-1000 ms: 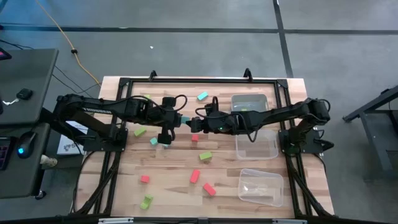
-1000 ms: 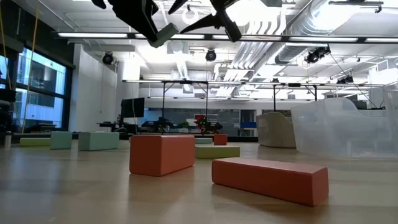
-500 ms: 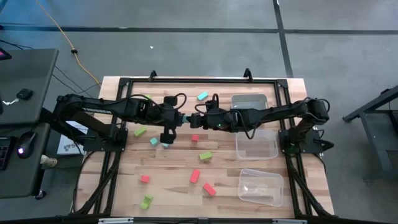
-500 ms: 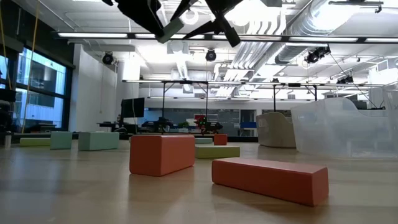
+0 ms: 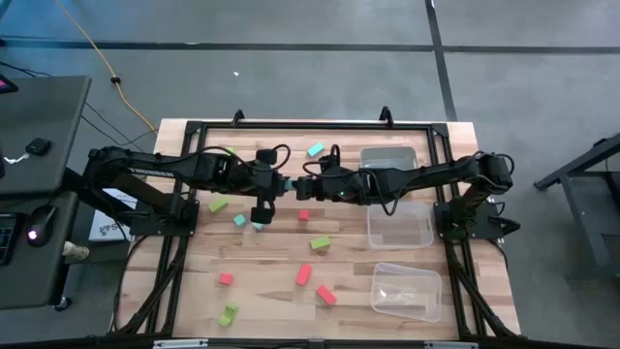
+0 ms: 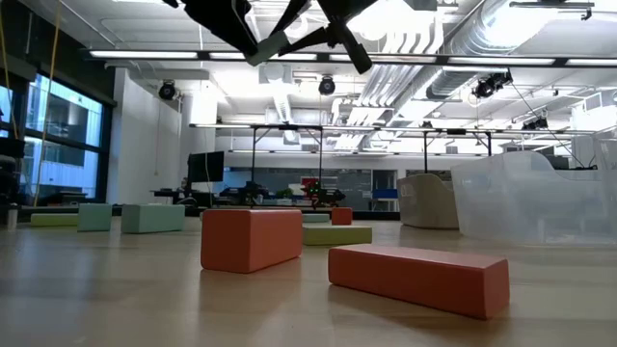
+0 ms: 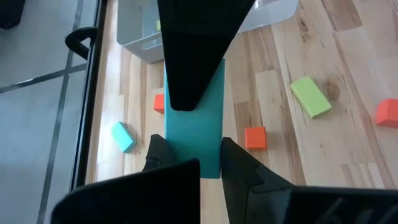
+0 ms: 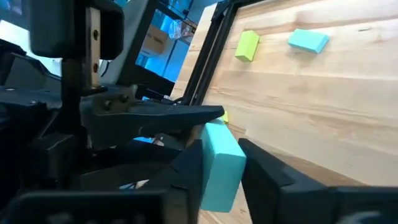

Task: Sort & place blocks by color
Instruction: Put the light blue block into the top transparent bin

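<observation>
Over the pale wood-plank table (image 5: 271, 291), the left tool (image 5: 274, 185) is holding a smooth, matte light blue bar (image 7: 193, 124) up in the air above the middle, its dark fingers (image 7: 158, 149) clamped on one end. The right tool (image 5: 298, 188) is meeting it from the other side, its two flat dark fingers (image 8: 267, 171) pressing on the bar's free end, so both tools are gripping the same bar. In the low view the bar is hanging tilted, high above the table.

The other blocks are lying loose on the wood, all with sharp edges and a dull, solid finish. Left of centre, a lime green block (image 5: 217, 206) and a small light blue cube (image 5: 239, 221) are resting near each other; nearer the front edge, a red-orange cube (image 5: 225, 279) and a green bar (image 5: 229, 313) are sitting well apart. At the far side a light blue block (image 5: 316, 150) is lying just left of the bins. Around the middle are a small red-orange cube (image 5: 303, 215), a green bar (image 5: 320, 243), and two red-orange bars (image 5: 303, 275) (image 5: 325, 294).

On the right, three clear, rounded-corner plastic bins are standing in a row from far (image 5: 388, 153) through middle (image 5: 426, 233) to near (image 5: 405, 291).
</observation>
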You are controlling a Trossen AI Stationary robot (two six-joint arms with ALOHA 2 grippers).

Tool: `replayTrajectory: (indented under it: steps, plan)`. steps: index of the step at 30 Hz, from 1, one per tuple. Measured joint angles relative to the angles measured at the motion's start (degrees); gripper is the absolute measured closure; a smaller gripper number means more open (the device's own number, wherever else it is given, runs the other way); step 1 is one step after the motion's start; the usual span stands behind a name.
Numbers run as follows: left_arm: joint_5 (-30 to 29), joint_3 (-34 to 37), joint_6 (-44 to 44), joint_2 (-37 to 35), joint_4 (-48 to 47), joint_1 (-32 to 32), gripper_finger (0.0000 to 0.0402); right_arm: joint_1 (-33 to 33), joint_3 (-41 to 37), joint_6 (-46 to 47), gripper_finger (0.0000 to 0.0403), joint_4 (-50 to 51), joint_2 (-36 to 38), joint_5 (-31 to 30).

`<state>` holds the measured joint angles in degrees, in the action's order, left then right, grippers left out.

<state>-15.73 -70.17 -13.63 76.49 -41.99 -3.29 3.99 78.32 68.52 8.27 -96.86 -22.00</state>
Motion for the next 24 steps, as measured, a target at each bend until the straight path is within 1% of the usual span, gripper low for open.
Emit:
replayTrajectory:
  steps: [3,6,16,20,24]
  plan:
    - [-0.3,0.0,0.0,0.0,-0.1,0.0,0.0401,0.0,0.0,-1.8,0.0365,-0.3,0.1,0.0]
    - [0.2,0.0,0.0,0.0,-0.1,0.0,0.0401,0.1,0.0,-3.5,0.0365,-0.2,0.1,0.2]
    - [-0.1,0.0,0.0,0.0,0.1,0.0,0.0398,0.1,0.0,-3.0,0.0365,0.1,0.0,1.1]
    - [0.2,0.0,0.0,0.0,0.1,0.0,0.0374,0.1,0.0,-3.0,0.0365,0.3,0.0,1.1]
    - [2.8,0.0,0.0,0.0,0.0,-0.1,0.0336,0.2,0.0,-3.0,0.0365,1.0,0.0,1.3]
